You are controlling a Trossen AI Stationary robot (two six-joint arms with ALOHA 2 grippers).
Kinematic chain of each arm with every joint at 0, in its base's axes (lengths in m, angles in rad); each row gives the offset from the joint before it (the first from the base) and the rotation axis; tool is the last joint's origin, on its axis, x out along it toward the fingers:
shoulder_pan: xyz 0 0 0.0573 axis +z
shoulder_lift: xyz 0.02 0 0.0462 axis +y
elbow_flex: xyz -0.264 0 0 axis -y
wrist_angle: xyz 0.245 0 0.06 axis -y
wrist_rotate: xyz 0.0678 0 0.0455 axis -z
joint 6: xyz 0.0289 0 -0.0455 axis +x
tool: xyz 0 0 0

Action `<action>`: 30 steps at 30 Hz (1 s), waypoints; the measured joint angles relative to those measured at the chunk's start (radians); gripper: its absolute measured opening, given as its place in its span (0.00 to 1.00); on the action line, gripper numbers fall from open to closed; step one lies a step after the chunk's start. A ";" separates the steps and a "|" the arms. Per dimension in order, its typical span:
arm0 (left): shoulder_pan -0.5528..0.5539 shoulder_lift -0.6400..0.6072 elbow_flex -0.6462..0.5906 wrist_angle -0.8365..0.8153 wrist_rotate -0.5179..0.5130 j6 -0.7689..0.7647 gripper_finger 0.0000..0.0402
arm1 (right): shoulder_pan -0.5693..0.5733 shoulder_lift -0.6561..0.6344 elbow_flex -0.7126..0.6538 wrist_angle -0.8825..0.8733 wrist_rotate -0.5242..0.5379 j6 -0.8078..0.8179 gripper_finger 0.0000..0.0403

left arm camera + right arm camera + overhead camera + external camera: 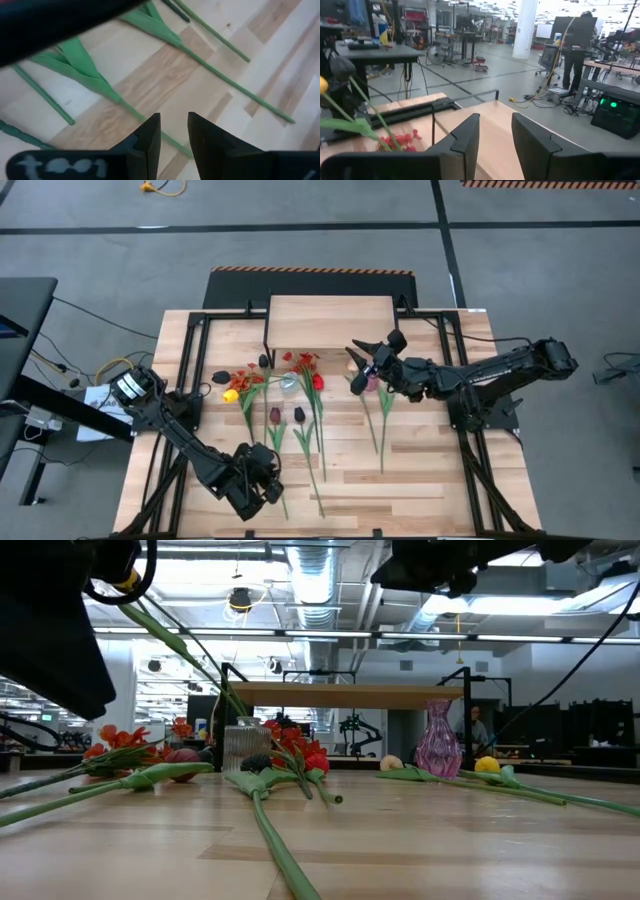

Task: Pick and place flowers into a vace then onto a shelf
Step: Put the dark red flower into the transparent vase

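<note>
The left gripper (174, 131), jaws slightly parted and pinching nothing, hovers over bare stems near the table's (420, 470) front edge. The right gripper (362, 360), also slightly parted and empty, hangs beside the shelf's (330, 318) right front corner, above the pink vase (438, 740). Most of the flowers (300, 395) lie scattered across the table's middle, between both grippers.

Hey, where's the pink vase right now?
In the high view the pink vase stands on the table's right side, just in front of the shelf, partly under the right gripper, with flower stems beside it.
</note>
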 joint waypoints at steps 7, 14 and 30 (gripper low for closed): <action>-0.003 0.000 0.000 -0.013 -0.003 -0.040 0.21 | 0.033 0.000 0.000 0.000 0.000 0.009 0.27; -0.003 0.061 0.000 0.004 0.076 -0.041 0.22 | 0.080 0.000 0.000 0.011 -0.001 -0.006 0.27; -0.001 0.143 0.002 0.085 0.105 -0.085 0.30 | 0.080 0.000 0.000 0.022 -0.001 -0.019 0.27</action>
